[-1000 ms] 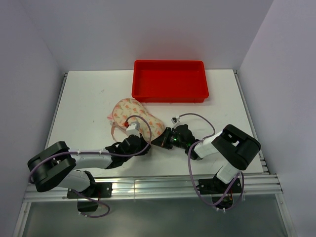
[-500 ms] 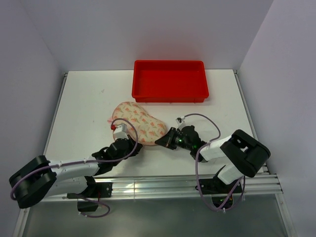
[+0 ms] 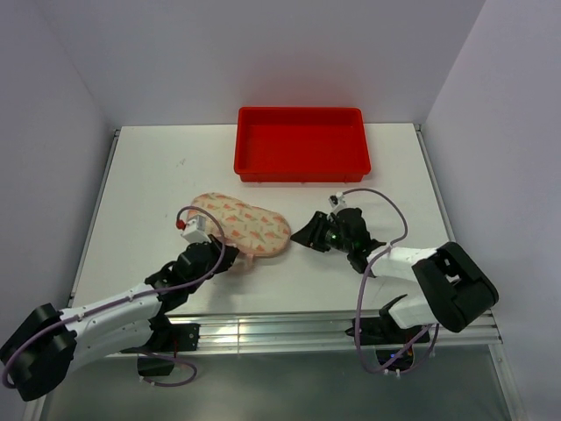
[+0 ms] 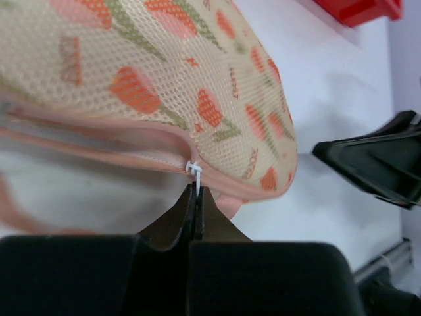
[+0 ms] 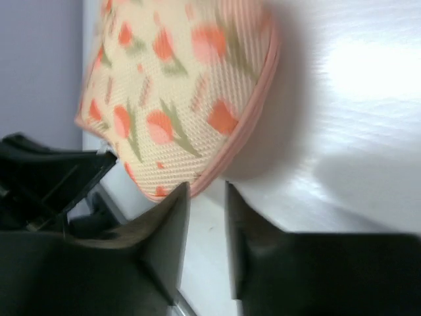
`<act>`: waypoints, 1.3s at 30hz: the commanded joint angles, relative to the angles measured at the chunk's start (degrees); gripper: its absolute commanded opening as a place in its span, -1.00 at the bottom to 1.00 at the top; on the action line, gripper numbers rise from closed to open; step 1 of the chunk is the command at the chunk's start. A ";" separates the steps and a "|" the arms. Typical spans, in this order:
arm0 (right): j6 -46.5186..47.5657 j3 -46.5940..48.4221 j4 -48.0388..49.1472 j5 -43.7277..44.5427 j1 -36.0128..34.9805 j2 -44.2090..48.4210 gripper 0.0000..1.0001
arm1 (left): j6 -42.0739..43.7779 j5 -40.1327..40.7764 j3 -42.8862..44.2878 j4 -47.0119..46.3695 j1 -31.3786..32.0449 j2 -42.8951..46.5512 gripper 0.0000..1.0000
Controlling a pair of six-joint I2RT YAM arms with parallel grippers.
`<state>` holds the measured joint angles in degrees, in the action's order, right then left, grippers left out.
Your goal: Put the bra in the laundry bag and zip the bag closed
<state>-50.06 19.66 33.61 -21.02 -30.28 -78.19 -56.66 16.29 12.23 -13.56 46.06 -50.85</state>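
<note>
We see the laundry bag (image 3: 243, 224), its near side lifted, near the middle of the worktop (image 3: 140, 175), a little toward its left edge, with its long axis running roughly left to right. It lies between the two arms, well apart from the red tray (image 3: 301, 110) that sits against the far edge. The cream mesh carries orange-pink motifs, and pink edging runs along the side facing the near edge.

The left end effector (image 4: 197, 196) reaches the bag from the near left. Its fingers are pressed together on the small white zip pull (image 4: 194, 170), which sits on the pink edging along the bag's near side. From the left wrist view we cannot tell how much of the zip is done up.

The right end effector (image 5: 206, 195) lies low over the worktop at the bag's right end. Its fingers stand a little apart with bare worktop showing between them. The tips are just beside the pink edging, and nothing is clamped.
</note>
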 commanded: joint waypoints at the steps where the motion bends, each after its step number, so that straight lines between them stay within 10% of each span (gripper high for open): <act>1: 5.07 1.87 -8.82 5.90 1.81 1.72 -0.04 | 0.07 6.37 -0.63 -0.76 2.26 -2.05 -1.00; 5: 0.95 -0.76 -6.11 6.86 -2.66 4.63 0.62 | -1.25 5.16 1.57 -6.01 6.49 -6.97 -1.00; 16: -11.10 0.55 10.68 4.58 -9.88 -7.22 0.71 | -2.22 0.84 3.51 -14.12 8.96 -15.33 -0.99; 21: -15.15 2.05 18.59 6.51 -8.30 -14.96 0.30 | -3.01 1.46 1.05 -14.74 9.22 -13.67 -1.00; 27: -15.59 1.97 20.36 9.76 -7.69 -14.71 -0.93 | -3.01 2.95 -0.62 -10.27 9.22 -9.80 -1.00; 39: -9.01 -4.19 13.34 8.90 1.71 -5.66 -1.00 | -7.58 13.14 -3.62 16.00 9.13 9.62 -1.00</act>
<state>-63.31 16.21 49.41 -16.95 -32.84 -85.97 -62.26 23.22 9.30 -9.30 55.22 -43.64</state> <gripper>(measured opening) 0.026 0.017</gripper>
